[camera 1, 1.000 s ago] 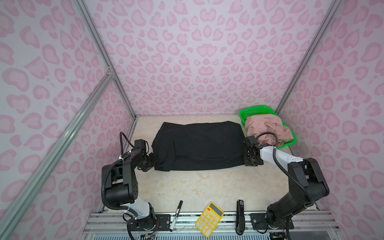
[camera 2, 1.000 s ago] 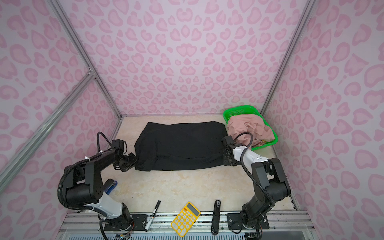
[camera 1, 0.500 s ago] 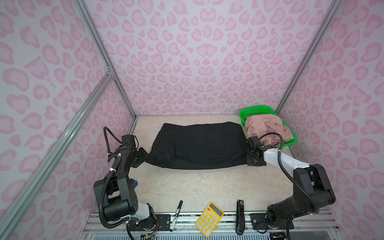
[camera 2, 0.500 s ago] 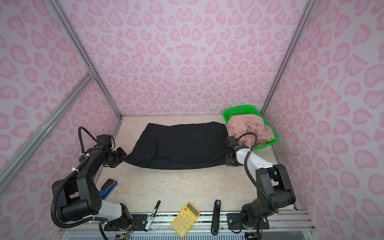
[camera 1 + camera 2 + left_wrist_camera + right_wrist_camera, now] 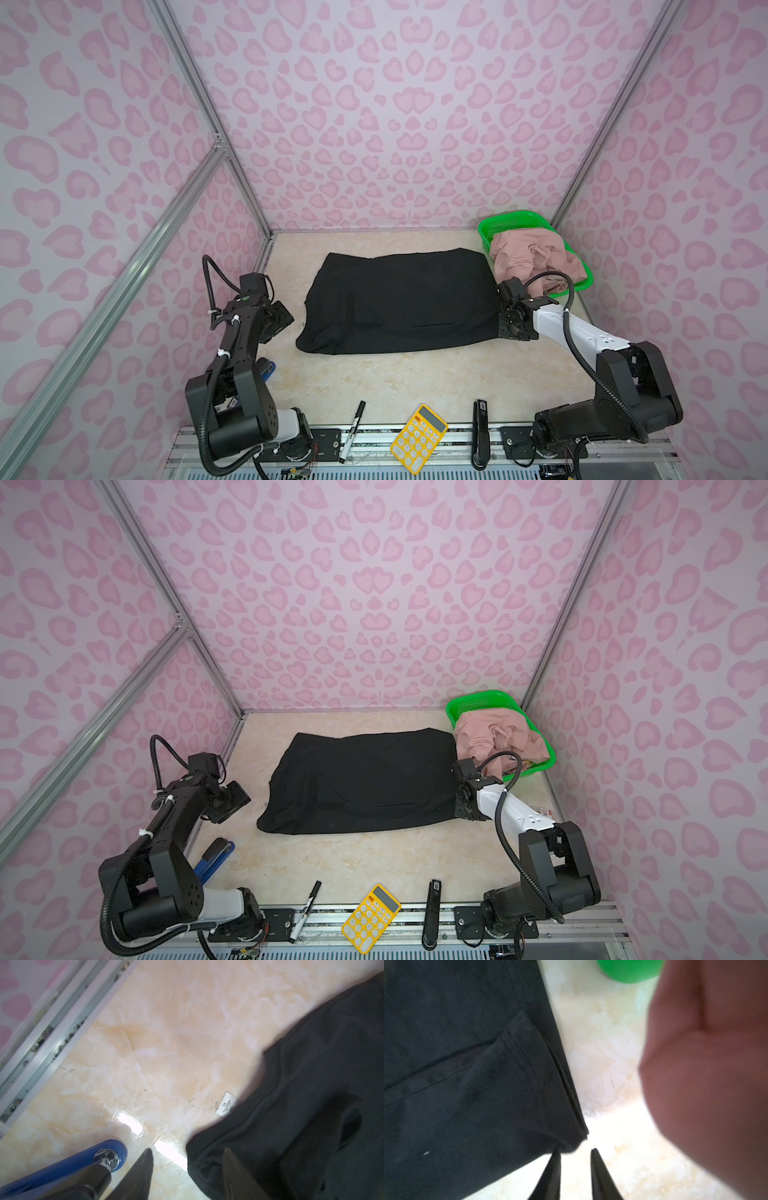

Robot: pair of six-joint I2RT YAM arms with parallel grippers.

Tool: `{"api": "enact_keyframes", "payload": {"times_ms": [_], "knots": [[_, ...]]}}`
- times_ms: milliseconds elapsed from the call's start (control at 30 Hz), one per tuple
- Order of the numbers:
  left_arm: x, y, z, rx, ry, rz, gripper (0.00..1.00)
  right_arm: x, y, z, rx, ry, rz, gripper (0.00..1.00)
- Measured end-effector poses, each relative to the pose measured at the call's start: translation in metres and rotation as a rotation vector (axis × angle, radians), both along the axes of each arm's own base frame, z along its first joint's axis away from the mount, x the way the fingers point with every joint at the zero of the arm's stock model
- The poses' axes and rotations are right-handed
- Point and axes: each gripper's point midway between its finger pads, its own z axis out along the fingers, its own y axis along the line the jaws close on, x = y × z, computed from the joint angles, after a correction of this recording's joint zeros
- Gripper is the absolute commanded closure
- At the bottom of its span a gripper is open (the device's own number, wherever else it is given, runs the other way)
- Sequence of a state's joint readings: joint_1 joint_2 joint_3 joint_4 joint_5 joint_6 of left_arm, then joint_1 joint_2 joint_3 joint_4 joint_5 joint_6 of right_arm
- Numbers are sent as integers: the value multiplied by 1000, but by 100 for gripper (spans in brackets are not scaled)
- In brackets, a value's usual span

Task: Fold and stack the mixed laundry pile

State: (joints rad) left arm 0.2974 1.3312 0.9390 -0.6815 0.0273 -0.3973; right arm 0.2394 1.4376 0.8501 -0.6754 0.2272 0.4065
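Yellow calculator point(image 5: 419, 438) and a marker pen point(image 5: 351, 430) lie nearest, well in front of the black garment point(image 5: 399, 303), which is spread as a wide band across the middle of the table point(image 5: 374, 382). At the garment's left end the left claw point(image 5: 187, 1152) stands parted and grips nothing; a rumpled hem corner shows between its fingers in the wrist view, though the top views put it just clear of the cloth. At the garment's right end the right claw point(image 5: 575, 1150) is parted more narrowly, also empty, its tips just short of a neat hemmed corner. By the look of it, the garment is laid out and the next fold is to be started. To do that well, each claw should bite through every layer at its corner, and both should lift together so the hems meet evenly. The bunched left end would want smoothing first, and the right arm should steer clear of the dusty-pink shorts point(image 5: 532, 259) close by. A white tag point(image 5: 227, 1104) pokes from the garment's left edge and reads "XL"; the finer print is too blurred to read. Beyond the garment's far right corner the shorts heap, unfolded, in the green basket point(image 5: 498, 224).
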Motion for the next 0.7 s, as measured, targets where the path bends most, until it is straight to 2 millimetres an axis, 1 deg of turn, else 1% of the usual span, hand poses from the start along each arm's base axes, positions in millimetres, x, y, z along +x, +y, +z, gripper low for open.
{"api": "enact_keyframes", "payload": {"times_ms": [33,67,100,133,167,233,333,500,567,633,700], "knots": [[3,-11,10,1,-35,-51,34,3,2,6,-6,-12,11,58],[5,-27,19,-2,-71,-123,32,7,6,12,-10,-25,26,55],[6,-42,26,-3,-95,-184,31,10,9,17,-13,-36,36,52],[7,-61,33,-9,-117,-261,30,15,14,22,-16,-50,53,50],[5,-79,36,-26,-127,-332,30,18,18,26,-21,-56,75,48],[1,-99,34,-46,-115,-412,30,23,28,27,-18,-57,119,46],[-6,-109,20,-56,-60,-464,30,25,40,19,-7,-20,187,43],[-15,-115,-8,-79,34,-483,30,29,50,7,16,22,265,39],[-19,-119,-18,-89,63,-487,30,34,53,6,26,25,274,39],[-20,-121,-29,-100,83,-477,33,40,56,4,40,23,278,40],[-20,-120,-40,-106,118,-457,36,47,55,1,46,25,266,42]]}}
